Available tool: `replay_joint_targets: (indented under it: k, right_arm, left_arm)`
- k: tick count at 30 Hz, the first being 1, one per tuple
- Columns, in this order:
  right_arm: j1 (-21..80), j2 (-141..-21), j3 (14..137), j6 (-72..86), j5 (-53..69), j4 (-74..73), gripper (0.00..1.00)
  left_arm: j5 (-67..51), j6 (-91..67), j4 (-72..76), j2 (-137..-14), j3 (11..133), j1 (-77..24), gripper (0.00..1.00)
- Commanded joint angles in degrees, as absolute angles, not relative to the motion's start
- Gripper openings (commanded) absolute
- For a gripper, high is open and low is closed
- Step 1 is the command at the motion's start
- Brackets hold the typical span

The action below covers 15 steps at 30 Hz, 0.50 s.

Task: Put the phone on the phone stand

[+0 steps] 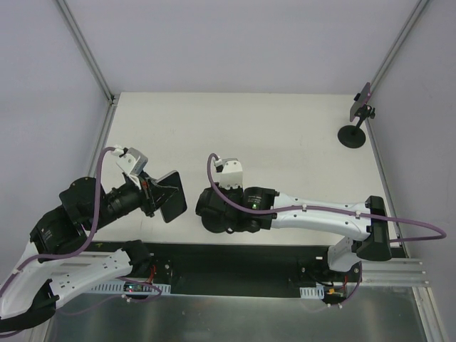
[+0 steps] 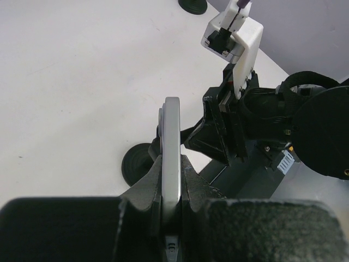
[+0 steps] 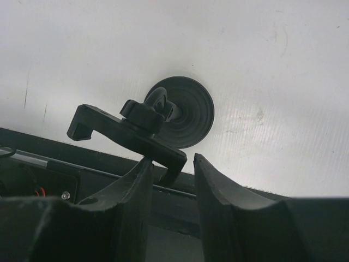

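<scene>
A: Is the right gripper (image 3: 172, 164) clamped on the phone stand (image 3: 182, 112)?

B: Not yet. Its wrist camera shows the cradle's corner between its fingers (image 3: 131, 207), but they are still closing. The fingers blur and run off the bottom edge.

A: And from overhead?

B: The phone stand is hidden under that gripper.

A: The left wrist camera?

B: The phone (image 2: 172, 125), edge-on in the left gripper (image 2: 172, 162), covers part of the phone stand beyond it. The phone's lower end sinks into the blurred grip.
</scene>
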<state>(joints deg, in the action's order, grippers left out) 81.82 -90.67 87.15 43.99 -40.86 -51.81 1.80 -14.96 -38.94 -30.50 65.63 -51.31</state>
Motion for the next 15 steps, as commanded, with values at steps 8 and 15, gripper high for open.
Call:
replay_joint_targets:
  k: [8, 15]
  right_arm:
    - [79.02, -89.56, 86.31, 37.11, -36.31, -48.34, 0.01]
    - [75.51, -85.70, 82.72, 7.62, -25.68, -37.83, 0.01]
  left_arm:
    - [-1.39, -14.33, -34.63, -32.52, 66.09, -51.15, 0.00]
    - [-14.63, -11.79, -25.09, -32.61, 61.37, -51.15, 0.00]
